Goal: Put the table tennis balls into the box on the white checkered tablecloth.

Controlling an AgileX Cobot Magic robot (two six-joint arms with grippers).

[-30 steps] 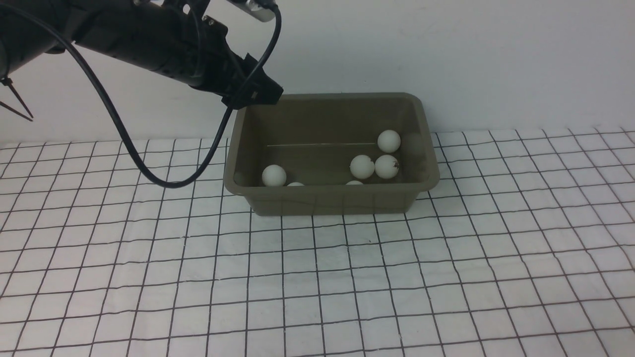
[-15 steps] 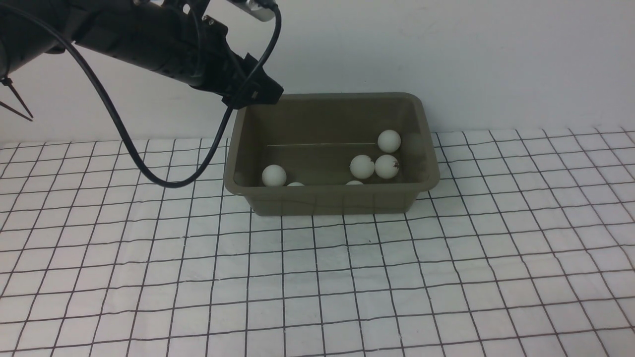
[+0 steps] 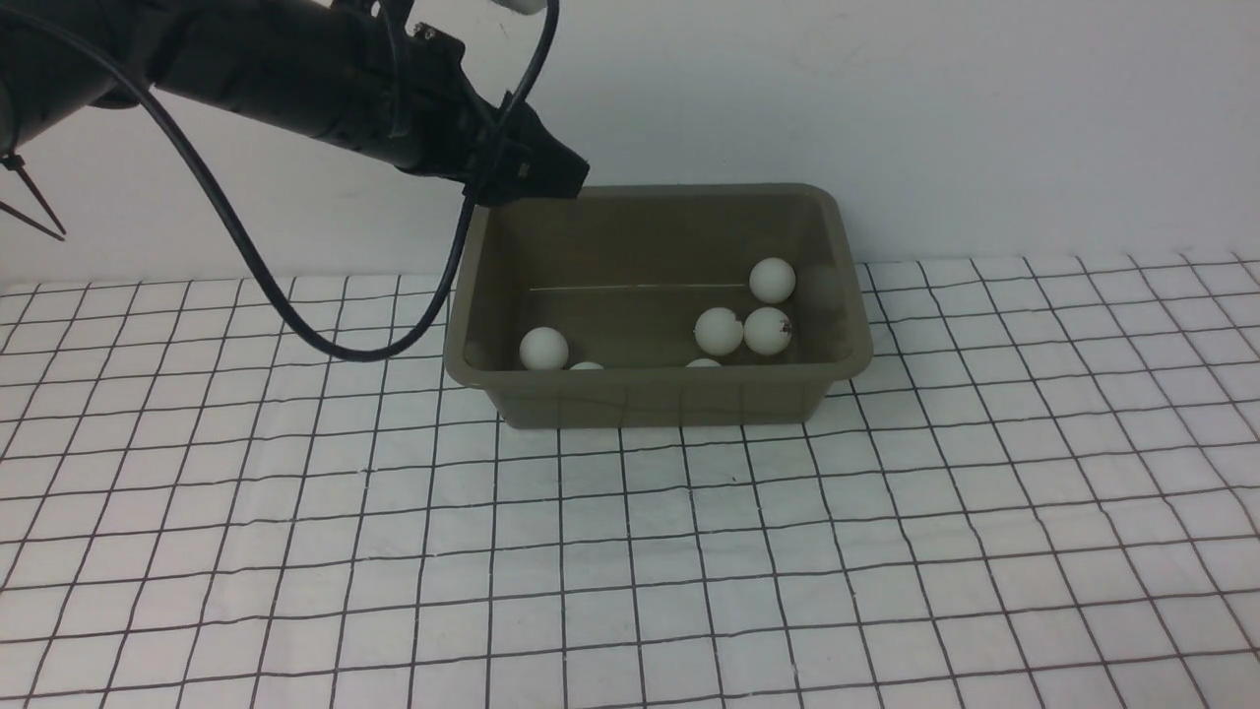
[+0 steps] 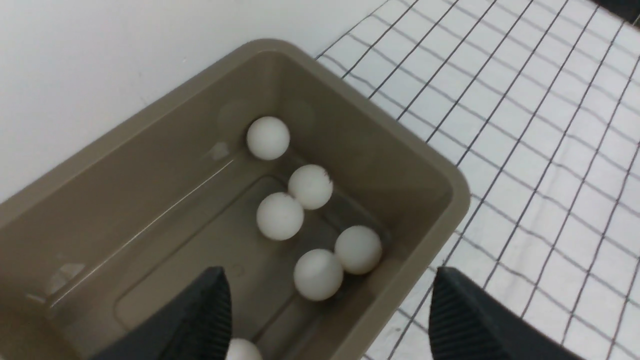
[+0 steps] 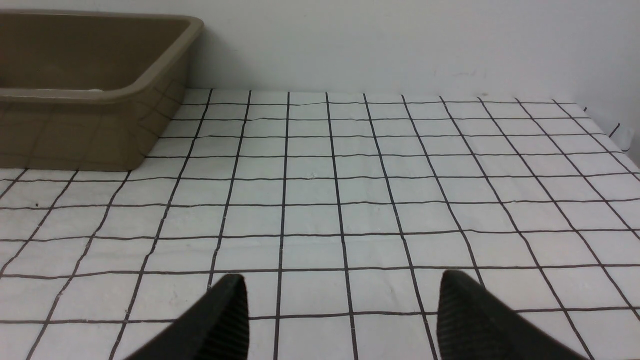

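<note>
From the front, the left gripper (image 3: 551,177) hangs over the far left corner of the box (image 3: 658,394) on the white checkered tablecloth (image 3: 630,551). Its wrist view shows empty jaws spread wide, table tennis balls (image 4: 280,216) in the box beyond them. The right gripper (image 5: 340,320) stands apart and empty over bare cloth, the box well ahead

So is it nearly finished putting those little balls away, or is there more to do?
Nearly finished, it seems. Six table tennis balls show inside the box. The left gripper hangs open and empty above it; the right gripper is open and empty too. No ball shows on the white checkered tablecloth, so little seems left.
</note>
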